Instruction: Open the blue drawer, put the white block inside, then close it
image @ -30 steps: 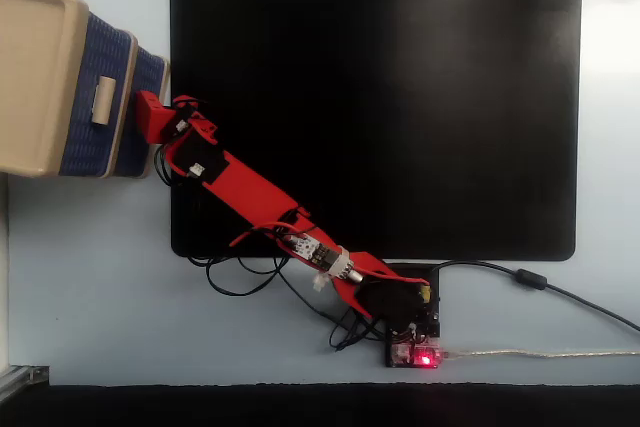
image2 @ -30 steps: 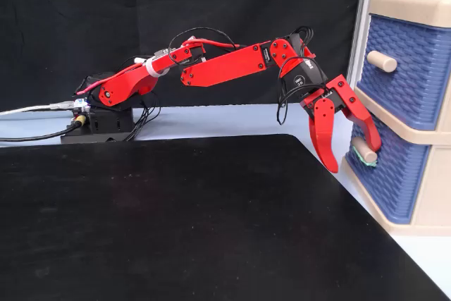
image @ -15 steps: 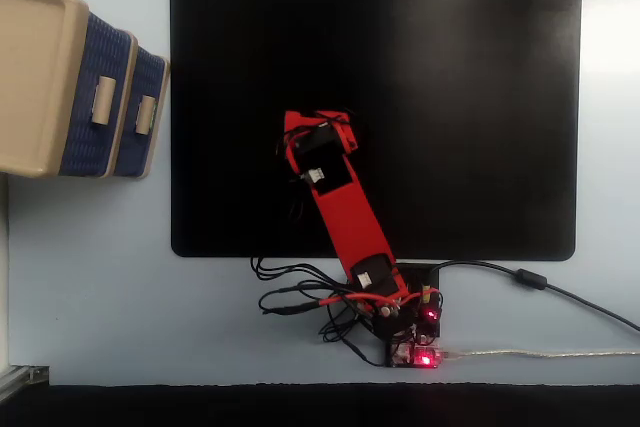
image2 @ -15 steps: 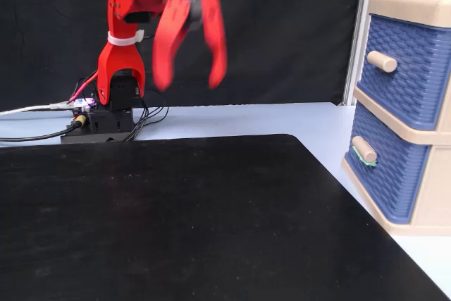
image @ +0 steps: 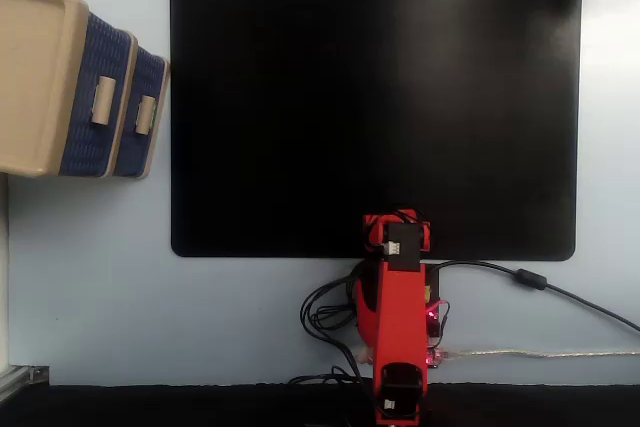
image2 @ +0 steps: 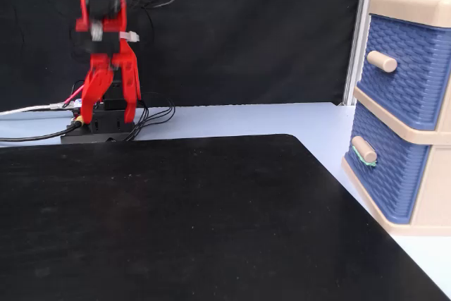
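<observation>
Setting: Pale blue tabletop (image: 100,287) carrying a large black rectangular mat (image: 375,112), seen from above in a fixed view.
Cabinet from above: a beige plastic two-drawer cabinet (image: 35,77) stands at the mat's left edge, showing two dark blue ribbed drawer fronts; the narrower-looking blue drawer (image: 140,112) sits shut, nearer the mat, beside the wider-looking blue front (image: 98,97).
Arm from above: the red hobby arm (image: 398,317) is folded upright at its base on the mat's near edge; its gripper is hidden beneath the wrist.
Cabinet from the side: in the other fixed view the blue drawer (image2: 384,174) is the lower one, its beige handle (image2: 364,150) facing the mat, under the upper drawer (image2: 409,68).
Arm from the side: the gripper (image2: 113,79) points down among cables; whether its jaws are parted cannot be told, and nothing appears held.
Step in hand: judged as the end of the job; the block is put away, the drawer is shut and the arm is back at its base.
Count: one arm, one cabinet, two drawers, two handles, one mat; the white block appears in neither view.
</observation>
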{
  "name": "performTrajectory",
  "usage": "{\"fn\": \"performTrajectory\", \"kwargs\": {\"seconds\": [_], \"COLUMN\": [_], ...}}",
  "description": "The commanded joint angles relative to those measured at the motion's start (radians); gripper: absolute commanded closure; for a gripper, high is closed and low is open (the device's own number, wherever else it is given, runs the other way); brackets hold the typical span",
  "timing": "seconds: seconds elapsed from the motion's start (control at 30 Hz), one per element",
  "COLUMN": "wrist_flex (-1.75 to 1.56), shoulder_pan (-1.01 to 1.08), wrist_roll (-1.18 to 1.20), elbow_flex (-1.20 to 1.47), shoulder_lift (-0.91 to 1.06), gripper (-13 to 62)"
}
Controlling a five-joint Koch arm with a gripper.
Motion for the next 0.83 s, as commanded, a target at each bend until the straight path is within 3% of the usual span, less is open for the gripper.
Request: {"fn": "performTrajectory", "kwargs": {"seconds": [0.0, 0.13, 0.8], "wrist_flex": [-0.026, 0.000, 0.075], "shoulder_pan": [0.049, 0.063, 0.071], "wrist_roll": [-0.014, -0.012, -0.003], "elbow_flex": [0.060, 0.181, 0.264], "shoulder_lift": [0.095, 0.229, 0.232], "gripper": [15.3, 15.3, 15.2]}}
